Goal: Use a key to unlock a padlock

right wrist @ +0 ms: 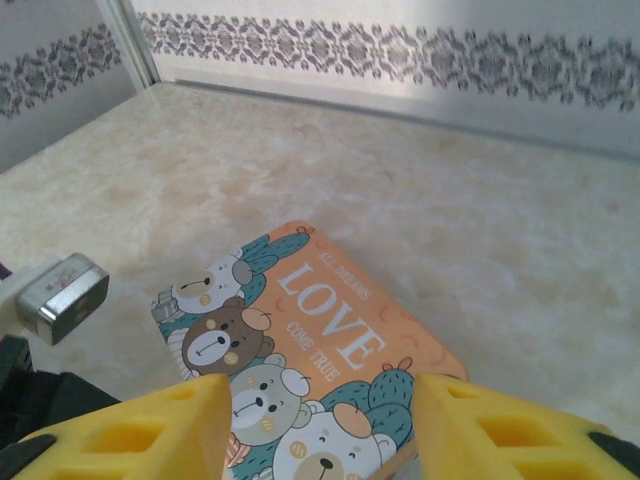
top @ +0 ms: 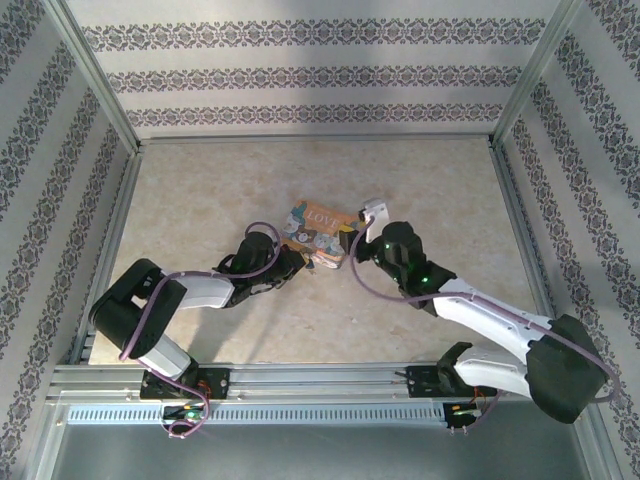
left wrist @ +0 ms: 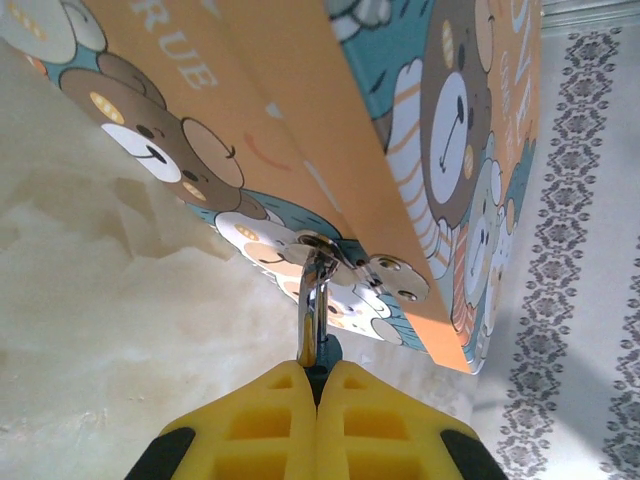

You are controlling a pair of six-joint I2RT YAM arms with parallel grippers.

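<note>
The padlock hangs from the metal hasp of the orange "LOVE" box. Its silvery shackle runs through the hasp. My left gripper is shut next to the padlock's teal body, its yellow pads pressed together. In the top view the left gripper sits at the box's near edge. My right gripper hovers open just above the box lid, with nothing between its yellow fingers. From above, the right gripper is at the box's right side. The key is out of view.
The box lies mid-table on a pale marbled tabletop. Patterned walls and metal frame posts enclose the sides and back. A small silver block on a white bracket sits left of the box. Purple cables loop along both arms.
</note>
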